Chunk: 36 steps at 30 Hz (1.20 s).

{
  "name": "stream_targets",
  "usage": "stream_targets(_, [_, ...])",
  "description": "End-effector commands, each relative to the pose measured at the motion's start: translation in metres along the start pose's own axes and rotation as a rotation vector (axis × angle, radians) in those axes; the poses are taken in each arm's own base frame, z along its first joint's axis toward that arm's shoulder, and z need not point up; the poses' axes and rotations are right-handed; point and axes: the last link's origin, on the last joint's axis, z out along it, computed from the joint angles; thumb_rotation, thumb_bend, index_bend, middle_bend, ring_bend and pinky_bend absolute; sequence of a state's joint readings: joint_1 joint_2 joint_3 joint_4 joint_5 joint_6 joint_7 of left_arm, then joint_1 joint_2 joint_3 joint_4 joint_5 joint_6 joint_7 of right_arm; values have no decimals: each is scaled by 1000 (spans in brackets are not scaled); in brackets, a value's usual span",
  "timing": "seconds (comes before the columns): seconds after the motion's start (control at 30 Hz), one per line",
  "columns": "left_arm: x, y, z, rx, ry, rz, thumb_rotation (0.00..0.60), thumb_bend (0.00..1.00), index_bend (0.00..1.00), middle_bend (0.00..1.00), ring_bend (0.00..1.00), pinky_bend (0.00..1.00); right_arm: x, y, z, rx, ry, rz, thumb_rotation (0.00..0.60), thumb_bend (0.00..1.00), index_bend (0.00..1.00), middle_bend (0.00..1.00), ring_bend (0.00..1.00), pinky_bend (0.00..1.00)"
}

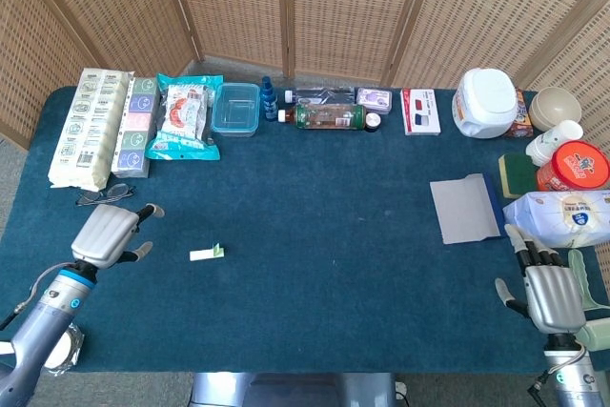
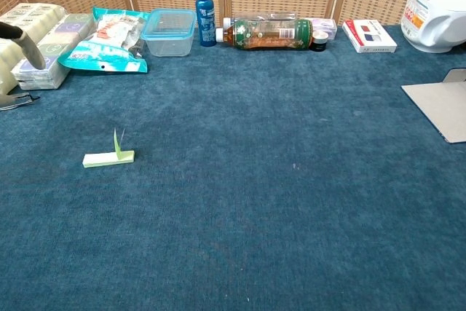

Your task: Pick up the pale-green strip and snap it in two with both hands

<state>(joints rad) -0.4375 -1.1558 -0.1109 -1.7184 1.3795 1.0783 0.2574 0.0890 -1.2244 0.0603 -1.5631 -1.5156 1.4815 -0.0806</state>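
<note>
The pale-green strip (image 1: 207,254) (image 2: 108,158) lies flat on the blue table cloth, left of centre, with a small flap standing up near its right end. My left hand (image 1: 108,234) hovers to the left of it, a short gap away, empty, with its fingers apart. In the chest view only two fingertips of the left hand (image 2: 22,42) show at the left edge. My right hand (image 1: 550,288) rests near the table's front right corner, fingers spread and holding nothing, far from the strip.
Along the back stand packets (image 1: 92,126), a snack bag (image 1: 183,116), a clear box (image 1: 235,108), a spray bottle (image 2: 204,2), a lying bottle (image 1: 329,116) and a white plastic jug. Glasses (image 1: 104,195) lie beyond the left hand. A grey sheet (image 1: 464,209) and bags sit right.
</note>
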Motion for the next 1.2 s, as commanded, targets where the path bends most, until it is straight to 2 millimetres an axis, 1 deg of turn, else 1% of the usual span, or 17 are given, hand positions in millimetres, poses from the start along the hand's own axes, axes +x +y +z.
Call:
stream_targets(0.03, [-7, 8, 5, 3, -18, -13, 600, 256, 358, 999, 1000, 1000, -1, 0, 0, 0, -1, 2, 600, 364, 20, 157, 192, 289])
stream_targets(0.17, [-13, 13, 8, 11, -36, -28, 600, 256, 386, 999, 1000, 1000, -2, 1, 0, -6, -3, 5, 600, 364, 18, 157, 194, 290])
stream_targets(0.33, [-20, 20, 12, 12, -61, -40, 600, 256, 393, 999, 1000, 1000, -3, 3, -2, -15, -5, 9, 600, 364, 18, 157, 195, 291])
stream_targets(0.4, [-29, 24, 16, 16, -82, -49, 600, 256, 393, 999, 1000, 1000, -4, 5, -3, -22, -8, 10, 600, 364, 18, 157, 196, 291])
stream_targets(1.0, [-65, 56, 33, 34, -143, -70, 600, 256, 433, 999, 1000, 1000, -12, 14, -7, -47, -26, 27, 600, 364, 18, 157, 201, 293])
stream_targets(1.2, [-73, 60, 37, 46, -161, -73, 600, 256, 435, 999, 1000, 1000, -13, 16, -7, -52, -29, 29, 600, 364, 18, 157, 201, 293])
